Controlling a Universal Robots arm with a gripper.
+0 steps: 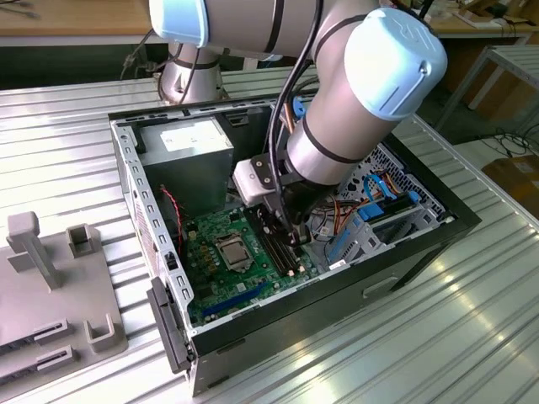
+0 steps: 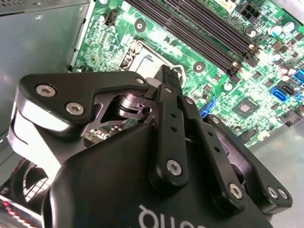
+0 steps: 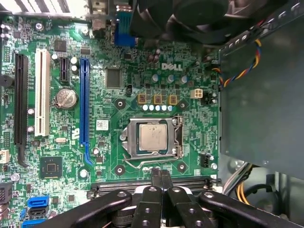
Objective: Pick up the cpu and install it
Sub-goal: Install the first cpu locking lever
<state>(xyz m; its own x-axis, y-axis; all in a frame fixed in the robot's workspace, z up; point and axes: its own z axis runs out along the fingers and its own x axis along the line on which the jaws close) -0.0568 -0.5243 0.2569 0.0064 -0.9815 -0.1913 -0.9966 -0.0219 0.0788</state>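
Observation:
The cpu (image 3: 154, 137) is a small silvery square lying flat inside the metal-framed socket (image 3: 177, 137) on the green motherboard (image 3: 109, 142). The exterior view shows the cpu (image 1: 233, 250) in the middle of the board inside the open computer case (image 1: 337, 290). My gripper (image 3: 161, 176) hangs just beside the socket, over the long black memory slots (image 2: 199, 28). Its two fingers (image 2: 169, 83) are pressed together with nothing between them. In the exterior view my gripper (image 1: 291, 234) sits low in the case, on the exterior view's right of the cpu.
A grey power supply box (image 1: 187, 158) fills the back of the case. Blue and orange cables (image 1: 370, 210) crowd the exterior view's right side. A black fan (image 3: 199, 14) and a blue expansion slot (image 3: 85, 109) flank the socket. A grey fixture (image 1: 50, 286) stands outside on the ribbed table.

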